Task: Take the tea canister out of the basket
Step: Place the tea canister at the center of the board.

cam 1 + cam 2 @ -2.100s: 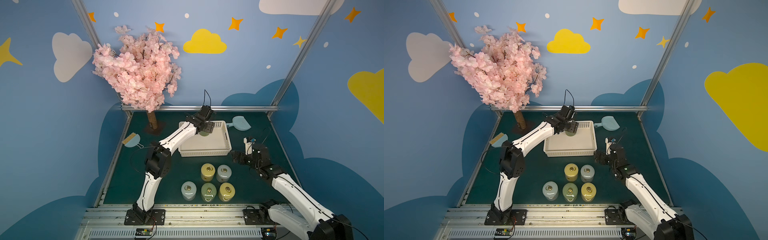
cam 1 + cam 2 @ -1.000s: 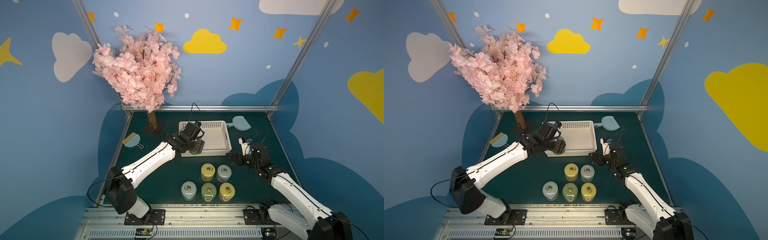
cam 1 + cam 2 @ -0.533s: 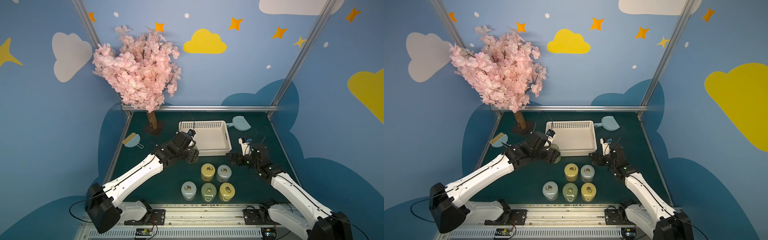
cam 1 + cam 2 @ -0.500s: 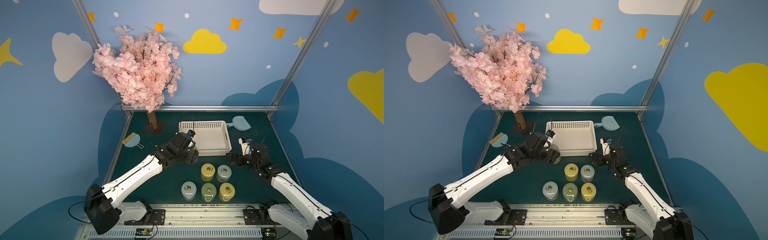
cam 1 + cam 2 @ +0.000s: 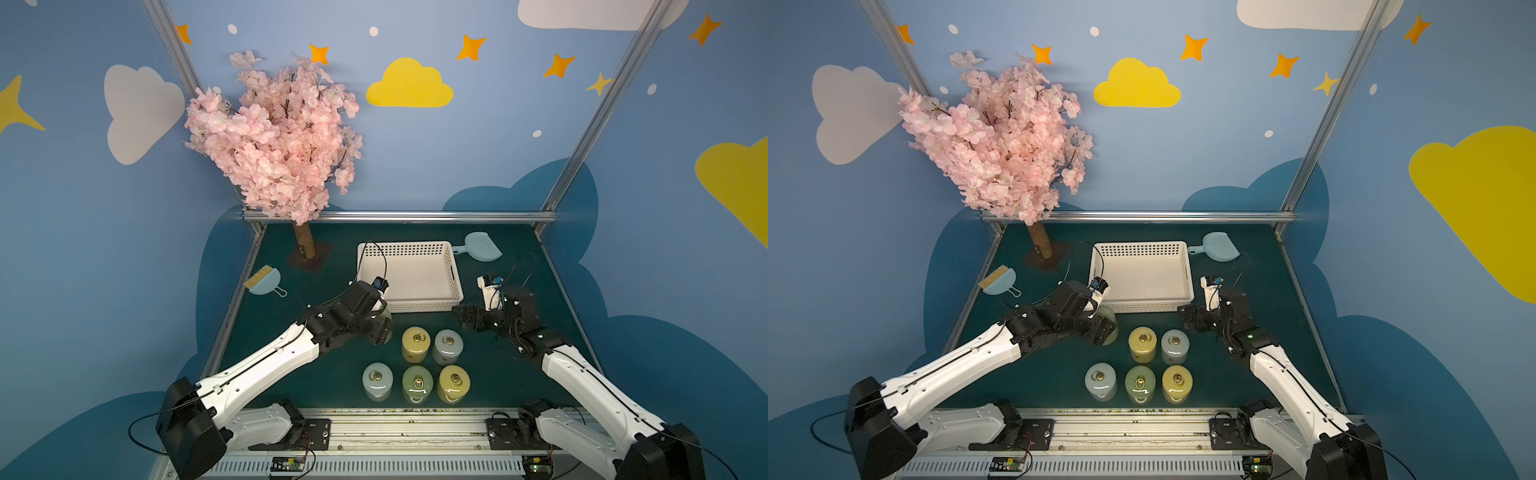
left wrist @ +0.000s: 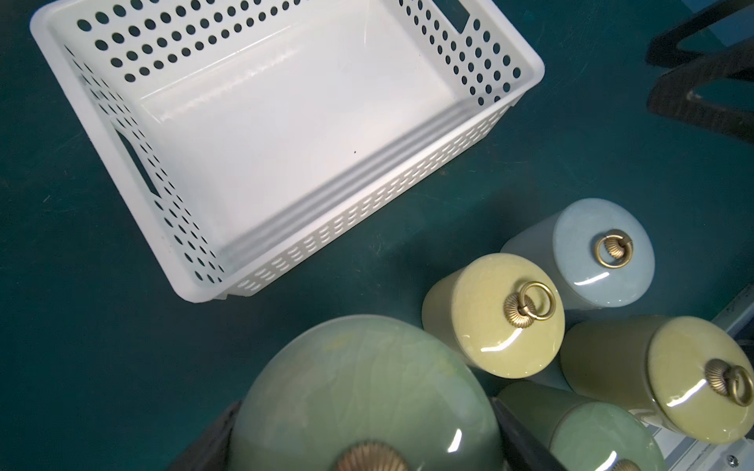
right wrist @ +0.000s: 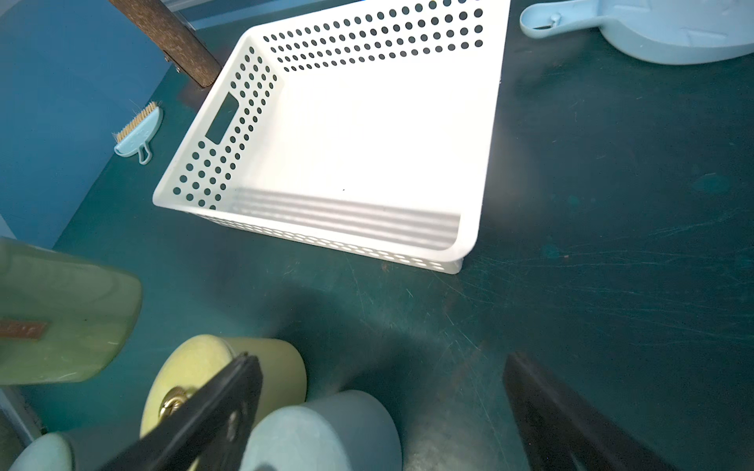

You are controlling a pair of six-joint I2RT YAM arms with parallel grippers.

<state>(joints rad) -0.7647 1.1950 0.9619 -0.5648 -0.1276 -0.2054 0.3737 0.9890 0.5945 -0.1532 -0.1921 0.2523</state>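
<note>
A moment ago my left claw [image 5: 1102,328] was down inside the basket [image 5: 419,306], at the middle of its far side. Now it hangs outside, just off the basket's near left corner, closed on the green tea canister [image 6: 359,387]. The canister has come out with it. The wrist views show the basket's white floor bare, so I judge the removal itself done. What is left is setting this canister down and letting go. I cannot tell whether its base touches the surface yet. Five other canisters [image 5: 415,344] stand grouped in front of the basket's near wall, close beside my load, so I should lower without knocking them. My right claw [image 5: 1187,320] waits off the basket's near right corner, spread wide and holding nothing.
</note>
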